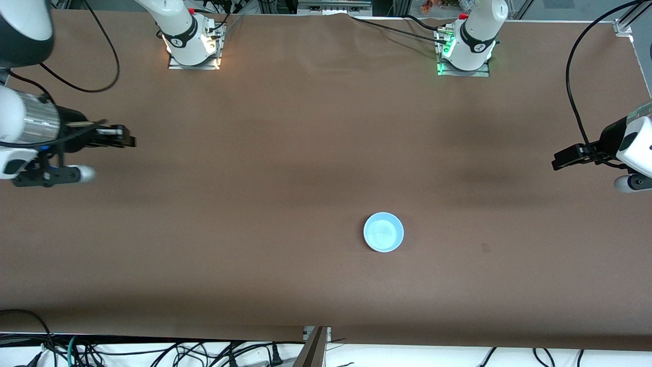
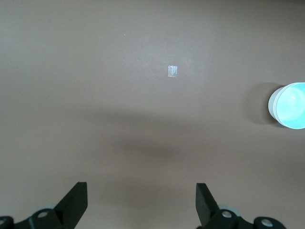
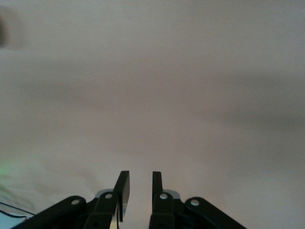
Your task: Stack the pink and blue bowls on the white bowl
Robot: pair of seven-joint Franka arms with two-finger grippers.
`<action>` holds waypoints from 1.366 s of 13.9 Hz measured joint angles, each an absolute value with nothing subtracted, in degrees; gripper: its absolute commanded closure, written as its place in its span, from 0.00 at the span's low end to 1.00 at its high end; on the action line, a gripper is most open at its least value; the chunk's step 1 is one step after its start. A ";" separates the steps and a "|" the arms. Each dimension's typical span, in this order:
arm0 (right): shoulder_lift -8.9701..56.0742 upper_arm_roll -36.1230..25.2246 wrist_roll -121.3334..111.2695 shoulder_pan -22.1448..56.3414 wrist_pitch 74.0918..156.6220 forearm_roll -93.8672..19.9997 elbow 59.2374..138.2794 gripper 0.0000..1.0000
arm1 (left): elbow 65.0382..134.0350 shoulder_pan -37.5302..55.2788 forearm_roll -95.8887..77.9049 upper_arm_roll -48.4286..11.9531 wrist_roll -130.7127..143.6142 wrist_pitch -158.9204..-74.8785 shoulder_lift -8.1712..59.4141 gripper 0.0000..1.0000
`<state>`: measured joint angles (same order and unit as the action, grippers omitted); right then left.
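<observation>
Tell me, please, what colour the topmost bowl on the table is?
Light sky-blue; the bowl shows best in the front view.

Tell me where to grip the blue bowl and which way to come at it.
Grip the blue bowl by its thin rim, coming straight down, one finger inside and one outside. It sits upright and open, probably too wide to span. The left gripper, open over bare table, looks closer; the right gripper is moving, partly open.
</observation>
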<state>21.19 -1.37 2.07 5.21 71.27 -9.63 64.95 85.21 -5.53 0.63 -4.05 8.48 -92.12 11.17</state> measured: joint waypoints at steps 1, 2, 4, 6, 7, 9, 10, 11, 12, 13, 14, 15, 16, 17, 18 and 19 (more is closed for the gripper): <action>17.93 -3.27 -0.77 5.14 73.80 -9.60 70.28 0.72 | 85.21 -5.54 0.63 -4.05 8.48 -92.12 11.17 0.00; 14.26 -5.01 -3.59 5.08 76.47 -9.56 76.13 0.71 | 85.22 -5.54 0.63 -4.05 8.48 -92.12 11.17 0.00; 7.68 -6.86 -6.34 5.00 81.27 -8.54 86.21 0.71 | 85.21 -5.54 0.63 -4.05 8.48 -92.12 11.19 0.00; 2.20 -6.78 -6.88 5.09 85.65 -5.42 94.12 0.71 | 85.22 -5.54 0.63 -4.05 8.48 -92.12 11.19 0.00; 0.53 -6.66 -6.88 5.26 86.72 -4.58 96.32 0.71 | 85.22 -5.54 0.63 -4.05 8.48 -92.12 11.19 0.00; -1.15 -6.47 -6.77 5.43 87.52 -3.20 98.50 0.72 | 85.21 -5.55 0.63 -4.05 8.48 -92.12 11.20 0.00; -1.46 -6.46 -6.49 5.43 87.65 -2.75 99.10 0.73 | 85.21 -5.59 0.63 -4.05 8.48 -92.12 11.20 0.00; -1.81 -6.45 -6.20 5.43 88.04 -2.03 99.89 0.74 | 85.22 -5.63 0.63 -4.04 8.48 -92.12 11.20 0.00; -2.58 -6.45 -6.07 5.43 89.47 -0.82 101.52 0.73 | 85.22 -5.69 0.63 -4.04 8.48 -92.12 11.22 0.00; -3.79 -6.47 -5.95 5.42 92.12 0.19 104.05 0.73 | 85.22 -5.73 0.63 -4.04 8.48 -92.12 11.23 0.00; -5.27 -6.57 -5.82 5.40 95.63 0.74 107.11 0.71 | 85.21 -5.75 0.63 -4.04 8.48 -92.12 11.23 0.00; -6.53 -6.85 -5.59 5.39 98.86 1.02 109.76 0.69 | 85.22 -5.75 0.63 -4.04 8.48 -92.12 11.23 0.00; -7.21 -7.38 -5.50 5.37 101.42 1.13 111.42 0.64 | 85.22 -5.75 0.63 -4.04 8.48 -92.12 11.24 0.00; -7.29 -7.96 -5.50 5.34 103.64 1.16 112.16 0.61 | 85.22 -5.76 0.63 -4.04 8.48 -92.12 11.24 0.00; -6.98 -8.48 -5.50 5.31 105.45 1.17 112.32 0.32 | 85.22 -5.77 0.63 -4.04 8.48 -92.12 11.25 0.00; -6.42 -8.95 -5.50 5.30 106.62 1.17 112.14 0.06 | 85.22 -5.79 0.63 -4.03 8.48 -92.12 11.26 0.00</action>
<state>-6.42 -8.95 -5.50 5.30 106.62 1.17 112.14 85.22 -5.79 0.63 -4.03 8.48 -92.12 11.26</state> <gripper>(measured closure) 0.608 0.000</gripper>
